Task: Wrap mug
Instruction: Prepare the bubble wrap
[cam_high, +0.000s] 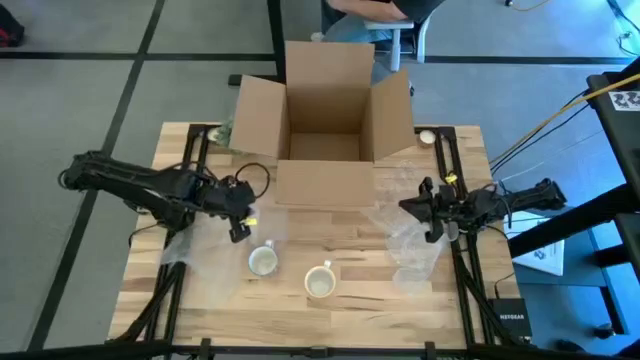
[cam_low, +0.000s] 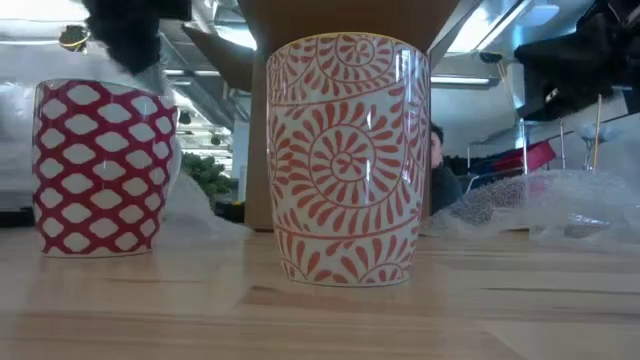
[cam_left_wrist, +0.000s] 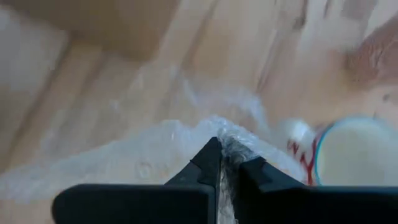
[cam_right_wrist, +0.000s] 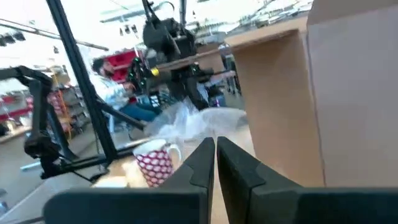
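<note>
Two mugs stand upright on the wooden table: a red-and-white one (cam_high: 262, 262) (cam_low: 100, 168) and an orange-patterned one (cam_high: 320, 282) (cam_low: 347, 160) near the front edge. My left gripper (cam_high: 240, 225) (cam_left_wrist: 227, 163) is shut on a clear bubble-wrap sheet (cam_high: 195, 240) just left of the red mug (cam_left_wrist: 354, 155). My right gripper (cam_high: 432, 218) (cam_right_wrist: 216, 149) is shut with nothing showing between its fingers. It hovers over a second bubble-wrap sheet (cam_high: 405, 245) (cam_low: 555, 205) lying crumpled on the table's right side. My left gripper pinches a bunched-up fold of the bubble wrap (cam_left_wrist: 231, 142) between its two fingertips. The fold is at the sheet's edge nearest the red mug. The rest of the sheet trails slack behind the gripper onto the table (cam_high: 185, 245).
An open cardboard box (cam_high: 325, 110) stands at the table's far middle, its front flap (cam_high: 322, 183) sticking out above the table. A small round thing (cam_high: 427, 137) sits at the far right. A person sits beyond the box (cam_high: 370, 15). Bare wood (cam_high: 300, 235) lies between the two wrap sheets.
</note>
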